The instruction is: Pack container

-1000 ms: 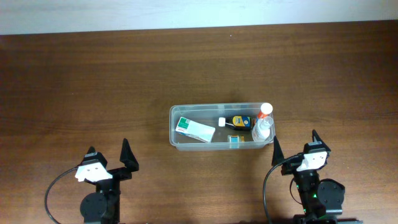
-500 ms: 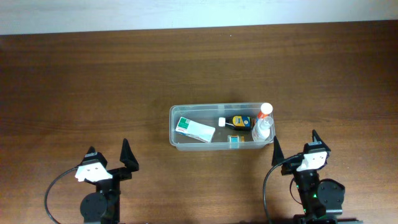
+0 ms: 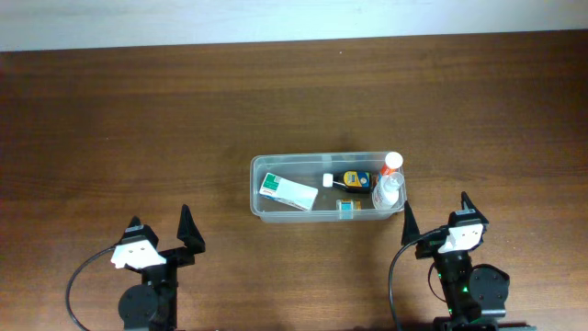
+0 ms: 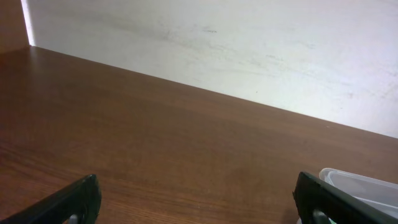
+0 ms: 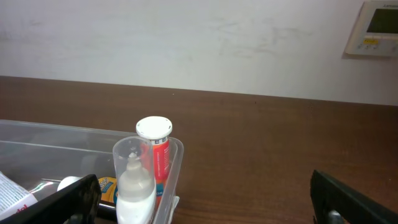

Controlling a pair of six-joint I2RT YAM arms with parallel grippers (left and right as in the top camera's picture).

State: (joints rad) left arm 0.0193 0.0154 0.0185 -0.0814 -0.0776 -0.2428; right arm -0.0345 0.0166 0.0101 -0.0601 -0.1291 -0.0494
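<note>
The container (image 3: 276,215), a clear plastic tub, sits mid-table. In it lie a green-and-white box (image 3: 288,191), a dark bottle with a yellow label (image 3: 352,179), a small item (image 3: 346,210) by the near wall, a clear capped bottle (image 3: 387,190) and an orange tube with a white cap (image 3: 393,163) at the right end. My left gripper (image 3: 163,230) is open and empty, near the front edge, left of the container. My right gripper (image 3: 435,214) is open and empty just right of the container. In the right wrist view the clear bottle (image 5: 134,186) and orange tube (image 5: 158,152) stand inside the container's corner (image 5: 177,155).
A pale wall (image 4: 249,50) runs behind the table's far edge. A wall panel (image 5: 376,28) hangs at upper right in the right wrist view. The container's rim (image 4: 360,183) shows at the right of the left wrist view.
</note>
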